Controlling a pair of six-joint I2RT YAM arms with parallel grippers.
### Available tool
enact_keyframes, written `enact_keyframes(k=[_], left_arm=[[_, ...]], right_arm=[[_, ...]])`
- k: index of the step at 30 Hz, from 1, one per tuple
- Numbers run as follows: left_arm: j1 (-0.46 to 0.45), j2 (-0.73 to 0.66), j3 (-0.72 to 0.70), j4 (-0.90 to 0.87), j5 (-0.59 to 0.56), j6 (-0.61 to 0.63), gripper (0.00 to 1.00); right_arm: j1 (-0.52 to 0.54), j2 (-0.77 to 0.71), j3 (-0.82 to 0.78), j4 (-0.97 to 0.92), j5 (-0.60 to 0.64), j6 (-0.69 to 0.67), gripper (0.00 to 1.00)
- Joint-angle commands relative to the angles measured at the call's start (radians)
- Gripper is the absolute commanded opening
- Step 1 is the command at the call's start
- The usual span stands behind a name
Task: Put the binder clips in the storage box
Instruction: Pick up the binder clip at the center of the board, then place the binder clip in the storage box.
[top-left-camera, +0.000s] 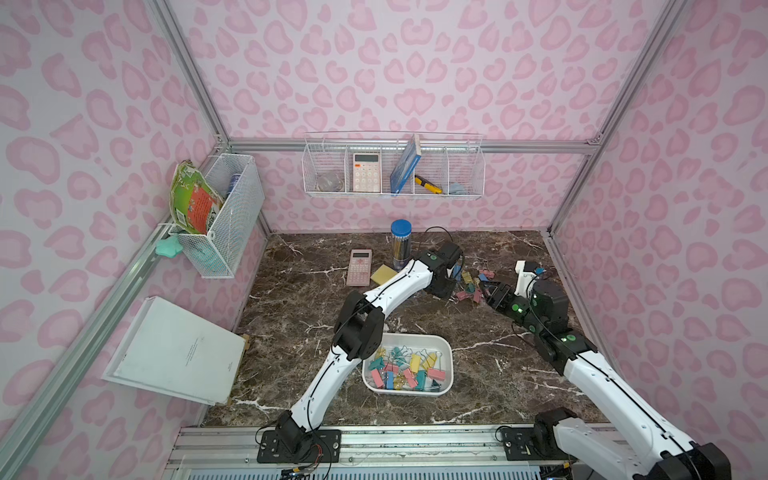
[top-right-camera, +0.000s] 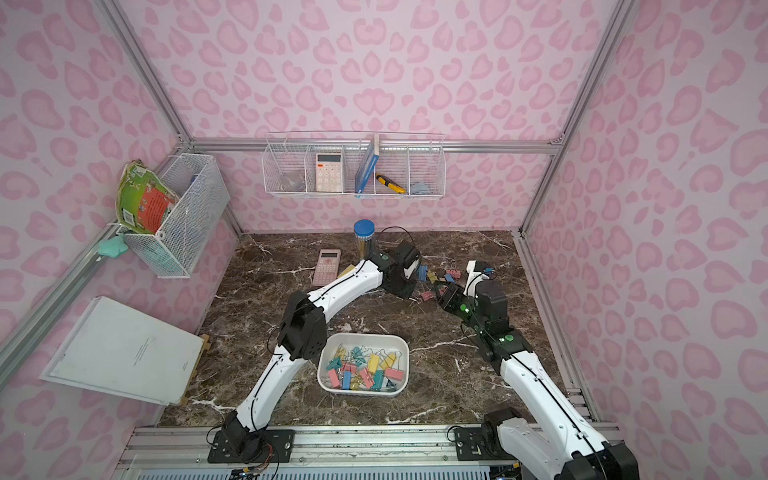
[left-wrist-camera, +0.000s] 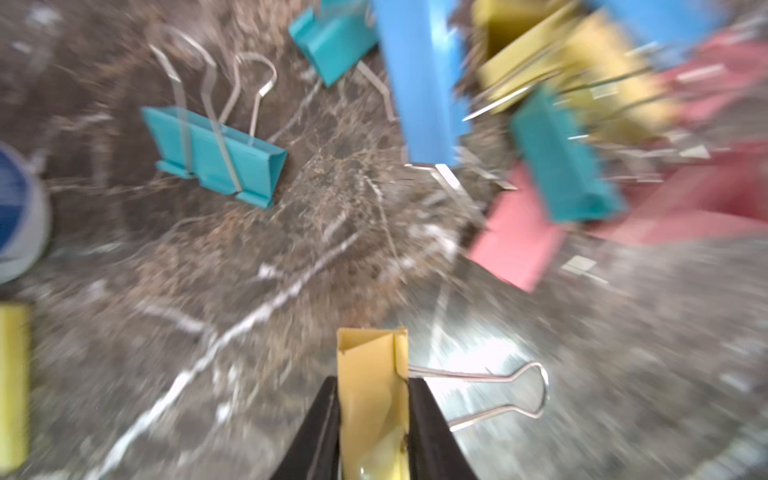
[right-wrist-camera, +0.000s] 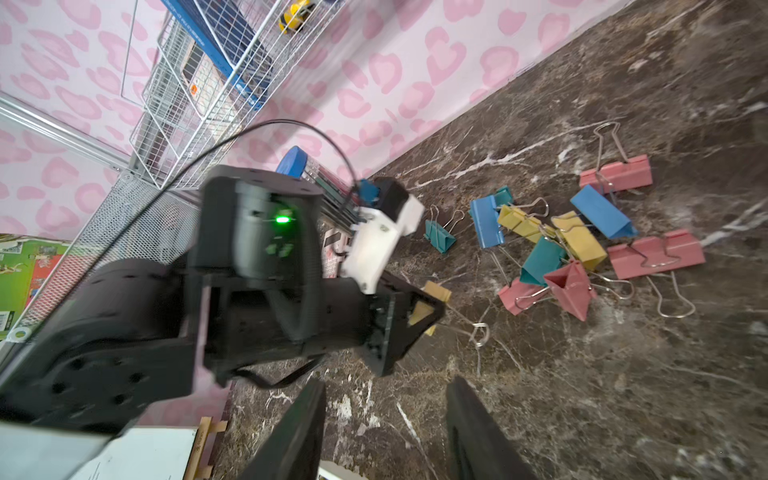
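The left claw (left-wrist-camera: 372, 388) is pressed onto a yellow clip (left-wrist-camera: 368, 353), with one black finger (left-wrist-camera: 316, 424) on each flat side and the clip's wire handle (left-wrist-camera: 478, 376) sticking out sideways. The clip is clear of the table (top-left-camera: 299, 299). Just beyond it lies the loose pile of clips (right-wrist-camera: 577, 245) — blue, yellow, teal and pink, several overlapping — with one teal clip (left-wrist-camera: 216, 153) lying apart from the rest. The right claw (right-wrist-camera: 386, 386) is spread and pinches nothing; it hangs above bare table beside the pile, pointed toward the left claw. In both top views the white box (top-left-camera: 446, 345) (top-right-camera: 405, 347) sits on the table nearer the robot's base, between the two arms and well apart from the pile — it already holds a heap of clips (top-left-camera: 405, 368). A pink calculator (top-left-camera: 359, 268), a yellow note pad (top-left-camera: 383, 274) and a blue-lidded tube (top-left-camera: 401, 245) stand at the far side, near the left arm.
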Motion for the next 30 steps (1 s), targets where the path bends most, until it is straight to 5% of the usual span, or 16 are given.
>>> enact_keyframes(k=[1, 6, 11, 17, 30], left_arm=[[-0.001, -0.103, -0.08, 0.078, 0.083, -0.072, 0.25], [-0.003, -0.262, -0.223, 0.122, 0.115, -0.158, 0.25], [-0.022, -0.52, -0.524, 0.216, 0.117, -0.238, 0.25], [-0.073, -0.815, -0.848, 0.267, 0.108, -0.26, 0.26], [-0.21, -0.837, -1.121, 0.266, 0.12, -0.299, 0.28]], right_arm=[[-0.008, -0.019, -0.01, 0.002, 0.002, 0.025, 0.5], [-0.061, -0.043, -0.056, 0.024, -0.039, 0.063, 0.55], [-0.2, -0.028, -0.095, 0.063, -0.185, 0.079, 0.67], [-0.226, -0.026, -0.068, 0.049, -0.175, 0.017, 0.72], [-0.208, 0.041, -0.042, 0.102, -0.195, 0.032, 0.72]])
